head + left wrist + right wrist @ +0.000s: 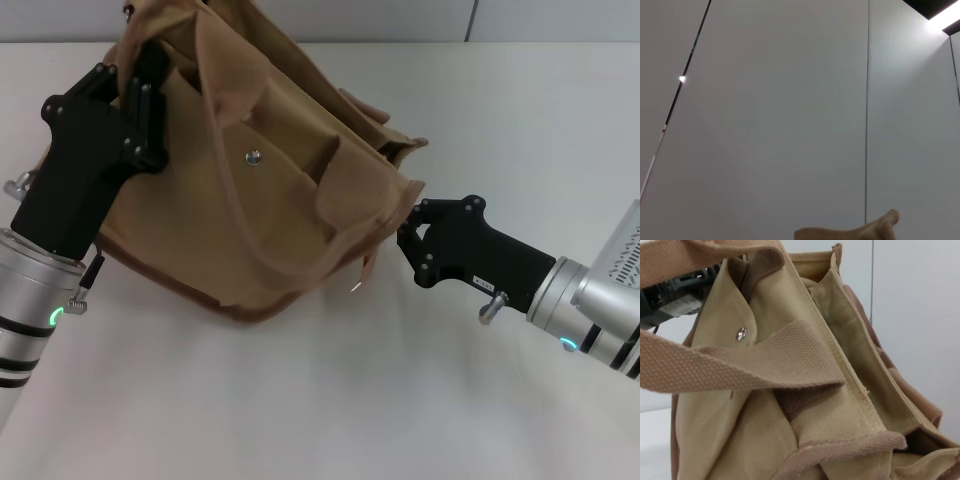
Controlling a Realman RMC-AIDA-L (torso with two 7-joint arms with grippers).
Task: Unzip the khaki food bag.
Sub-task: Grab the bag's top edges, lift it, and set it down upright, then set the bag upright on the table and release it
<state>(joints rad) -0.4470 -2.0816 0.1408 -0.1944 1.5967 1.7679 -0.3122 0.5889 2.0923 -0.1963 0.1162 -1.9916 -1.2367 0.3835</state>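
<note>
Khaki food bag [270, 190] is held up at a tilt by my left gripper, front pocket and silver snap [254, 156] facing up; contents are not showing. My left gripper [140, 95] is sitting at the bag's upper left corner, fingers pressed into the canvas; how far they are parted I cannot tell. A webbing handle [250, 225] is draping across the front. My right gripper [408, 232] is touching the bag's right edge, fingers narrow, seemingly pinching the trim.
</note>
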